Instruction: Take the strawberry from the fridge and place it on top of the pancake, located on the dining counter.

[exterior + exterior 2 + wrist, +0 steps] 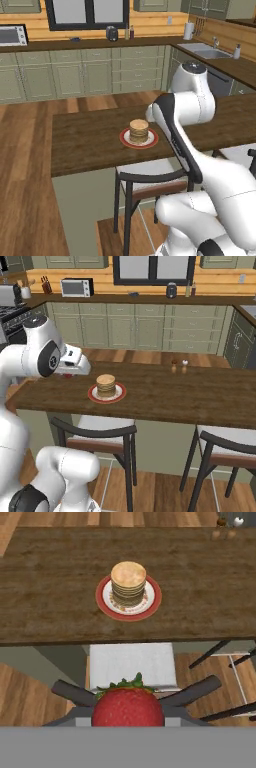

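The strawberry (128, 706), red with green leaves, sits at the bottom of the hand view with my gripper (128, 714) shut on it. The gripper (70, 373) hangs on the near side of the pancake and over the near edge of the dining counter (175, 396). The pancake (128, 582) is a tan stack on a red-rimmed white plate (102, 601), ahead of the hand on the dark wood counter (50, 587). From the left base view the pancake (138, 131) shows beside my white arm, which hides the hand. In the right base view the pancake (106, 385) stands upright. The fridge is out of view.
A black-legged stool (95, 431) stands directly below the hand, and another (225, 441) to the right. Two small shakers (179, 363) stand at the counter's far edge. Green-grey cabinets (85, 75) line the back wall beyond a wooden floor.
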